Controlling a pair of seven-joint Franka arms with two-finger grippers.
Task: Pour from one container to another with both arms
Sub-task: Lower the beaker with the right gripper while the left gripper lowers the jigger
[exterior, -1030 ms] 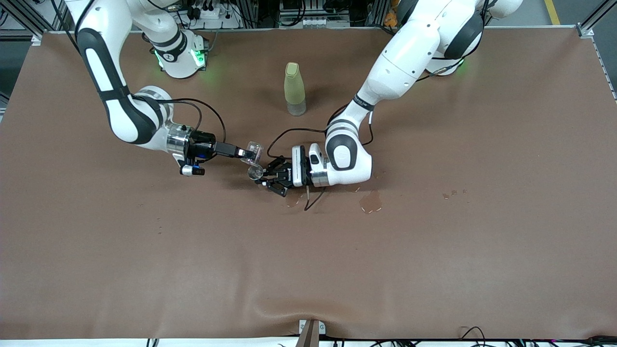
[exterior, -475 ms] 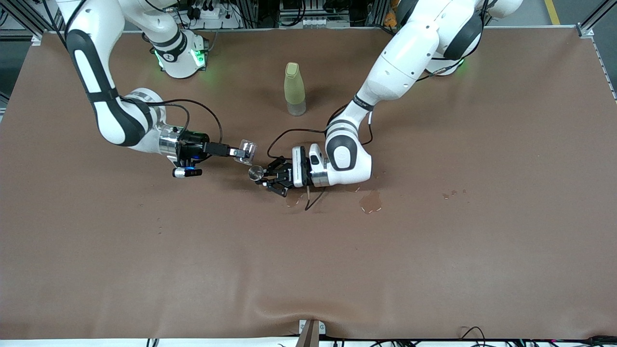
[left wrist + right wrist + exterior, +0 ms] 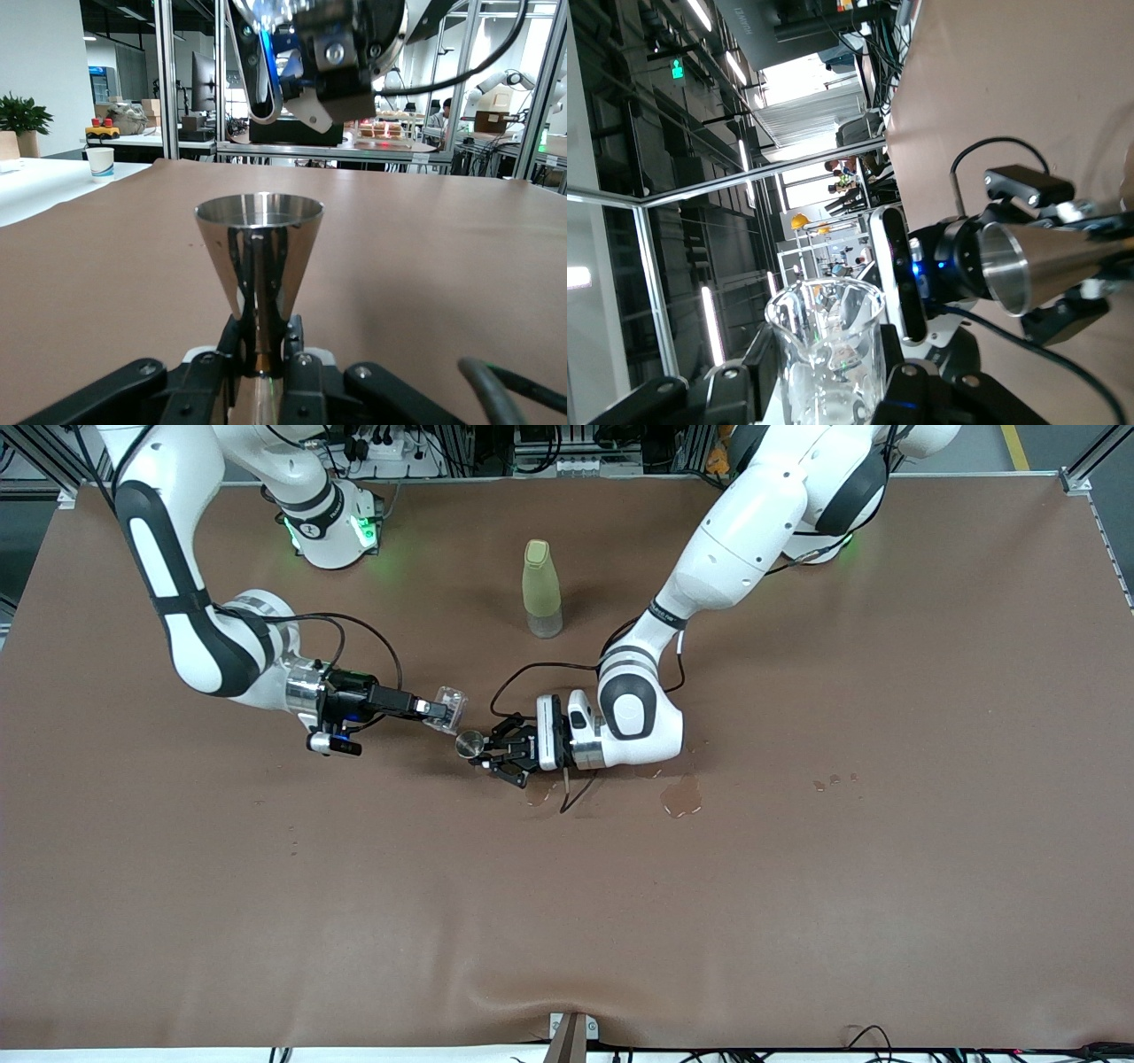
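Note:
My right gripper (image 3: 440,708) is shut on a clear glass beaker (image 3: 447,706), which is tipped far over with only drops clinging inside; the beaker (image 3: 827,354) sits between the right gripper's (image 3: 833,385) fingers. Beside it, toward the left arm's end, my left gripper (image 3: 485,751) is shut on the narrow stem of a steel cone cup (image 3: 469,742). The cup stands upright low over the table, mouth up (image 3: 259,252), in the left gripper (image 3: 263,352). There is a small gap between beaker and cup (image 3: 1032,266).
A yellow-green bottle (image 3: 541,589) stands upright farther from the front camera, between the two arms. Wet patches (image 3: 680,797) mark the brown table cover near the left arm's wrist, with smaller drops (image 3: 833,781) toward the left arm's end.
The right gripper has drawn the beaker back from over the steel cup toward the right arm's end of the table. The left gripper and cup have stayed put.

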